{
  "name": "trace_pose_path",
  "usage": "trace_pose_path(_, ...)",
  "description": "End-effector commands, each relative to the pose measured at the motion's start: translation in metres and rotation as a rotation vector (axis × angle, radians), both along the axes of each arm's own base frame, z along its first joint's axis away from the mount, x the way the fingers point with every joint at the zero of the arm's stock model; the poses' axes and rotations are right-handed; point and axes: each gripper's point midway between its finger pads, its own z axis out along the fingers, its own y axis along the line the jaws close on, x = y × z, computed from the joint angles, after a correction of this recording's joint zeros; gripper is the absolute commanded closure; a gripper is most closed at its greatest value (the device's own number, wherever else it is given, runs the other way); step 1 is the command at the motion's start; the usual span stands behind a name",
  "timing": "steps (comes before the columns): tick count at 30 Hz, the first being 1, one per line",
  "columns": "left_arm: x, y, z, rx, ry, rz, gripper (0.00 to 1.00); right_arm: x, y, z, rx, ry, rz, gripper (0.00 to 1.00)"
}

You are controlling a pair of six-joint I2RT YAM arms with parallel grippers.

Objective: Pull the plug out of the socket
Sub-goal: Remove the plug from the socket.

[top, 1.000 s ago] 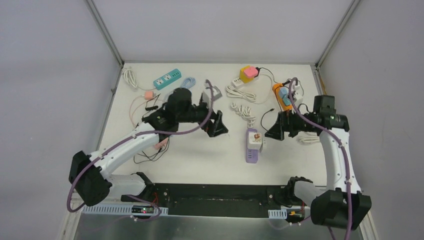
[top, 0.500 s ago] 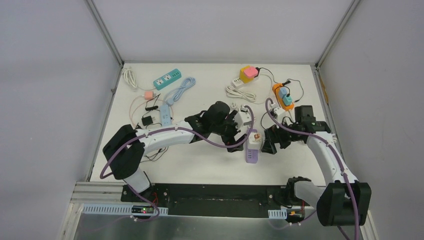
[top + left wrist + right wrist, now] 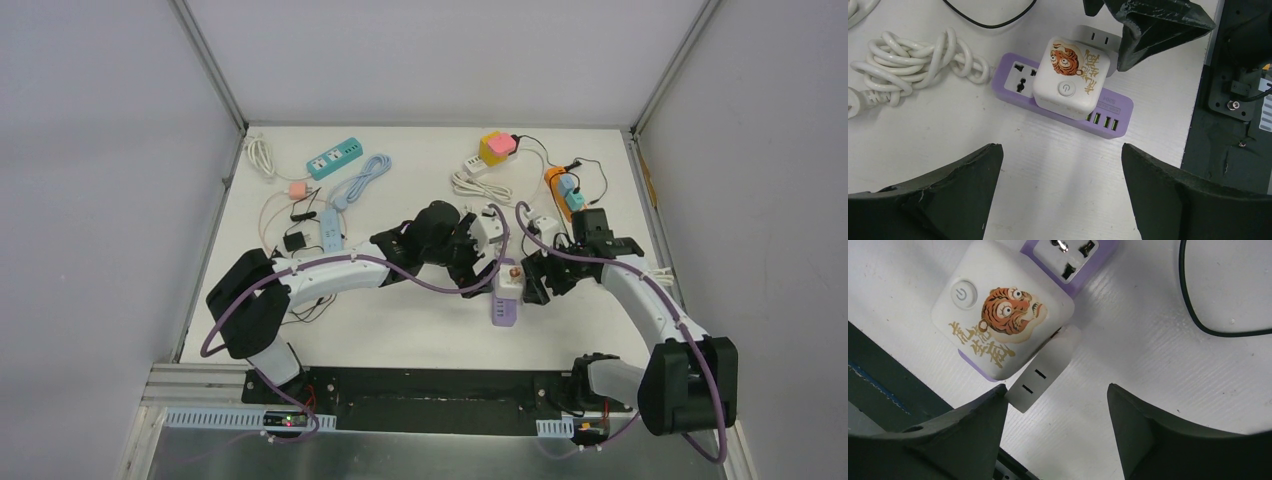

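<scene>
At mid-table: white cube plug with a tiger print and a round power button, standing in the purple plastic power strip, which lies flat on the white table top.
Plug seating: base flush with the strip's top face; I see no gap and no lift.
Neighbour: small white two-slot adapter, touching the plug's side. I cannot tell whether it is plugged into anything.
Left gripper: my jaws stand wide apart and hold nothing. It hangs over bare table just beside the strip, with the plug beyond the fingertips, not between them.
Right gripper: jaws apart, nothing clamped. One finger is near the adapter's end, and the plug sits just outside the gap.
Done so far: both my grippers stand at the strip, one on each side.
Not done: no contact with plug or strip, no grip, no pull.
Remaining, as I judge it: close one gripper on the cube, steady the strip with the other, draw the plug straight out.
Progress estimate: early, approach only; the separation is all ahead.
</scene>
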Motion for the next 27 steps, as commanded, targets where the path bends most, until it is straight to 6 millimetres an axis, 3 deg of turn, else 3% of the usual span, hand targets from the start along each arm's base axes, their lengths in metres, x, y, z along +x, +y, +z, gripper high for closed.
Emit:
trace_pose_path(1, 0.0, -0.008, 0.015, -0.05, -0.02, 0.011, 0.09, 0.01, -0.007, 0.005, -0.047, -0.06, -0.013, 0.28)
trace_pose_path(5, -0.001, -0.005, 0.013, -0.044, -0.025, 0.014, 0.09, 0.007, -0.017, 0.008, -0.076, -0.082, -0.022, 0.37)
trace_pose_path(10, -0.005, -0.019, 0.014, -0.056, -0.026, -0.039, 0.09, -0.004, 0.002, 0.016, 0.034, -0.078, 0.058, 0.3)
trace_pose_path(13, -0.004, -0.033, 0.015, -0.071, -0.029, -0.07, 0.08, -0.001, 0.012, 0.019, 0.079, -0.072, 0.069, 0.29)
trace_pose_path(27, 0.001, -0.071, -0.003, -0.153, -0.028, -0.05, 0.11, 0.008, 0.009, 0.012, 0.055, -0.037, 0.025, 0.37)
